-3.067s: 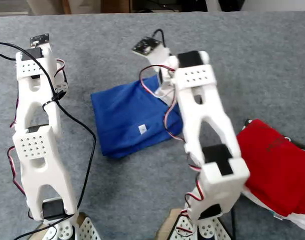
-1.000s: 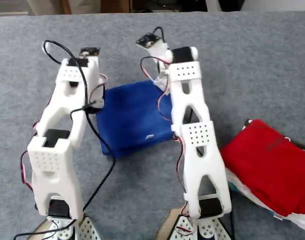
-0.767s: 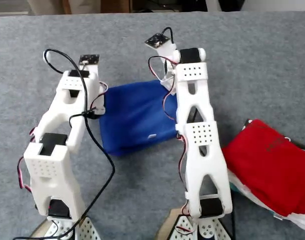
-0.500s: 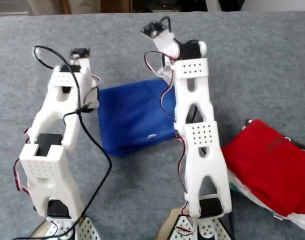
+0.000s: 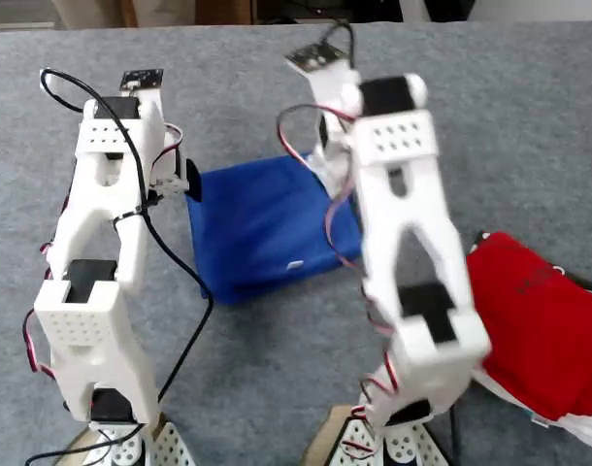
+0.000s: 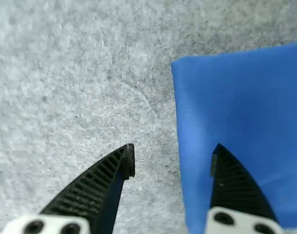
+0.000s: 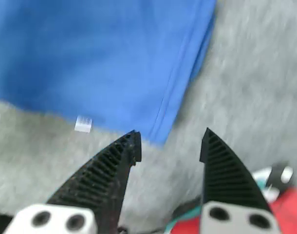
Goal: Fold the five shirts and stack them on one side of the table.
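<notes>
Two white plastic robot arms stand side by side over a table covered in grey felt (image 5: 509, 116). On the left, the left arm (image 5: 92, 252), trailed by a looping black cable (image 5: 170, 262), reaches toward the far side. Its black ribbed left gripper (image 6: 173, 158) hangs with fingers apart at the left edge of a folded bright blue cotton shirt (image 5: 267, 223). One fingertip is over bare felt, the other over blue cloth. Whether either touches the surface cannot be told.

The blue shirt lies flat at the centre of the table, between the two arms. It is folded to a near-square slab, a little longer from left to right. It sits skewed, its right end slightly farther back than its left. A small white tag (image 5: 294, 264) shows at its near edge.

To its right, the right arm (image 5: 403, 233) leans out above the shirt's right side. The right gripper (image 7: 170, 140) is also spread wide, holding nothing, at the shirt's right edge. In the right wrist view a hemmed corner of the blue fabric sits just ahead of its fingertips.

At the near right of the table, well apart from the blue shirt, a folded red shirt (image 5: 539, 320) tops a pile. White cloth (image 5: 577, 422) shows beneath it.
</notes>
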You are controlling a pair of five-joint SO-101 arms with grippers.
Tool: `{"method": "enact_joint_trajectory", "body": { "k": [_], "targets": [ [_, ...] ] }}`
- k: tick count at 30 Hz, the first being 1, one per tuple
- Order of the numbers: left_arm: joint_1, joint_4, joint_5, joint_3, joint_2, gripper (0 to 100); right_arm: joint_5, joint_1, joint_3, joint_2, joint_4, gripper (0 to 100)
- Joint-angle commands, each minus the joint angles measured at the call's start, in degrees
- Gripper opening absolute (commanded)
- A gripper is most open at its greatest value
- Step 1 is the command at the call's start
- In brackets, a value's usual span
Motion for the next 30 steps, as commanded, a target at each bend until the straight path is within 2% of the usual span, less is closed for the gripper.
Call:
{"method": "enact_joint_trajectory", "body": {
  "k": [1, 5, 9, 14, 18, 21, 25, 30],
  "targets": [
    [-0.5, 2.0, -5.6, -4.1, -3.1, 27, -1.0, 0.5, 11.4, -12.1, 0.4, 21.0],
    [-1.1, 2.3, -7.8, -6.2, -3.0, 27, -2.5, 2.2, 23.6, -15.4, 0.2, 21.4],
    [-1.1, 2.0, -7.9, -6.9, -3.0, 27, -8.1, 2.1, 29.6, -15.4, -2.8, 21.4],
    [-1.1, 1.8, -7.6, -6.8, -3.0, 27, -23.6, 2.0, 29.7, -13.8, -13.3, 21.0],
    [-2.2, 2.2, -7.5, -6.4, -2.9, 27, -41.9, 0.9, 29.6, -10.2, -17.1, 21.3],
    [-3.5, 1.9, -7.5, -6.4, -2.9, 27, -51.0, -0.6, 29.5, -5.9, -21.6, 21.3],
    [-4.7, 2.0, -7.5, -6.4, -2.9, 27, -55.7, -2.9, 29.5, -0.7, -26.5, 22.6],
    [-5.2, 2.2, -7.5, -6.3, -2.9, 27, -58.5, -4.5, 29.4, 1.6, -28.5, 37.6]
  ]
}}
